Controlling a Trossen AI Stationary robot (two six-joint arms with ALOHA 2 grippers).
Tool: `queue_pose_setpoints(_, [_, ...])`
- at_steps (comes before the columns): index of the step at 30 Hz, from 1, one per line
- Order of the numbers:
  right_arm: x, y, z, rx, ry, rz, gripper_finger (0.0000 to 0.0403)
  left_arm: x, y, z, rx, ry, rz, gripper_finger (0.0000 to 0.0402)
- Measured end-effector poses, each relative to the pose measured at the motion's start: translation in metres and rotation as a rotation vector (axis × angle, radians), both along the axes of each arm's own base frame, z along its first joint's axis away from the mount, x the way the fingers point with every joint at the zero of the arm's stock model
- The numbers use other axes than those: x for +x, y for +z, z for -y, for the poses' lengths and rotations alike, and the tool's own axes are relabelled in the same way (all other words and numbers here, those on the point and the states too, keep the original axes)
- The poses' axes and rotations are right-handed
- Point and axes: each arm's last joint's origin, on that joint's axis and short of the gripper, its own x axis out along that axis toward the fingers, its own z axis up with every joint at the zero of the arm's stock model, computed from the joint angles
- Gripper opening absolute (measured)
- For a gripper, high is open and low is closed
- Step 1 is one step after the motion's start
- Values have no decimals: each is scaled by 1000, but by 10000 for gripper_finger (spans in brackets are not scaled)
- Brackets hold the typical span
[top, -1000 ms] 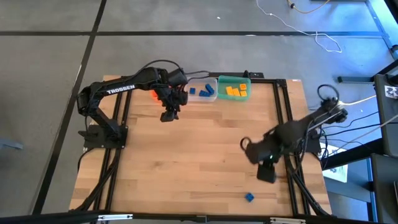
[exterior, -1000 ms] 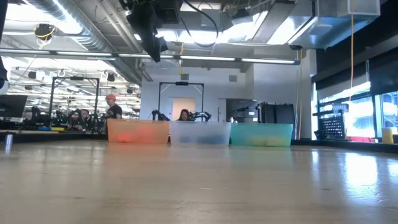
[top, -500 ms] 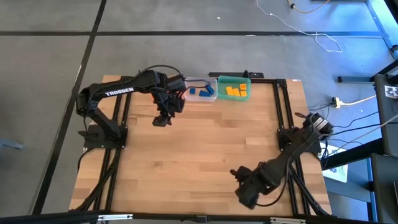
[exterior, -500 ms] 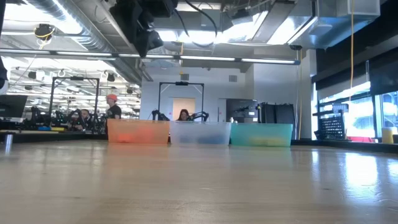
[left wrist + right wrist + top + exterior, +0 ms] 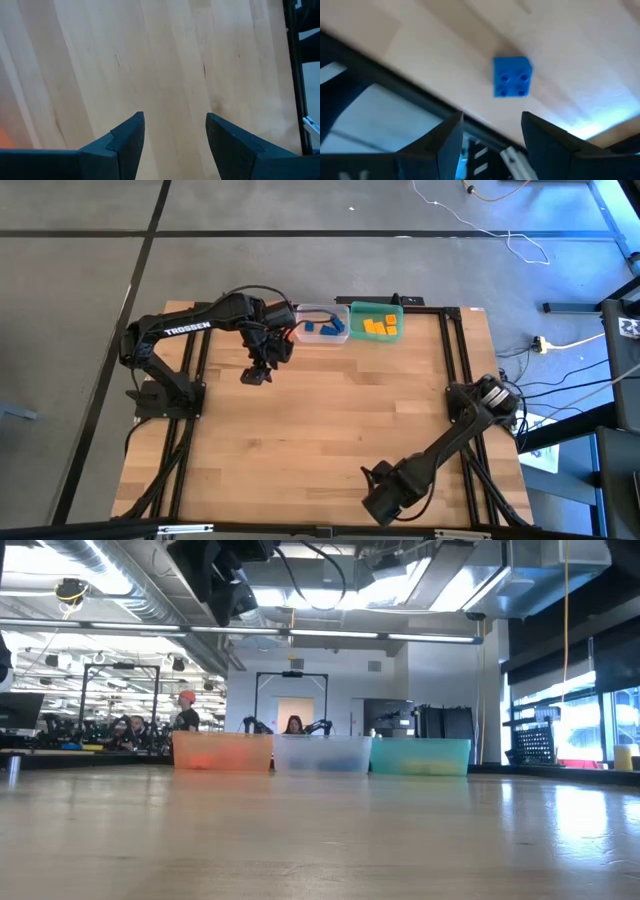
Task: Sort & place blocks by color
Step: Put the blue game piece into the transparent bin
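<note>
Blue block (image 5: 512, 76) lay flat on the wooden table (image 5: 330, 420), just ahead of the right gripper (image 5: 492, 131), studs facing the wrist camera. Right gripper (image 5: 378, 503) hung low by the table's near edge, fingers (image 5: 447, 137) parted with bare wood between them, gripping nothing. Block not touched by either finger; in the high view hidden under the gripper.

Other blocks already sorted: blue blocks (image 5: 324, 328) in the clear tub (image 5: 322, 312), yellow blocks (image 5: 380, 327) in the green tub (image 5: 377, 308), both at the table's far edge. Orange tub (image 5: 221, 751) stood beside them, mostly covered from above by the left arm.

Left gripper (image 5: 255, 373) hovered over the wood just in front of the tubs, fingers (image 5: 127, 135) half open, empty.

"TROSSEN" readable in white on the left arm (image 5: 182, 330).

Broad middle of the table bare between the two arms. Black frame rail (image 5: 395, 85) ran close beside the blue block at the table's edge.
</note>
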Motion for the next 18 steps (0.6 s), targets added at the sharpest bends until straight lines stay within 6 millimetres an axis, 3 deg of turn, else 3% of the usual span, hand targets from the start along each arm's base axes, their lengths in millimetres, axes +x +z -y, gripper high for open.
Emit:
queue_pose_setpoints(12, [-3,-20,0,-51,25,-55,200,-1,1,0,-10,22,-2,201])
queue_pose_setpoints(18, [-7,-43,1,12,28,-58,200,-1,1,0,-18,42,-7,201])
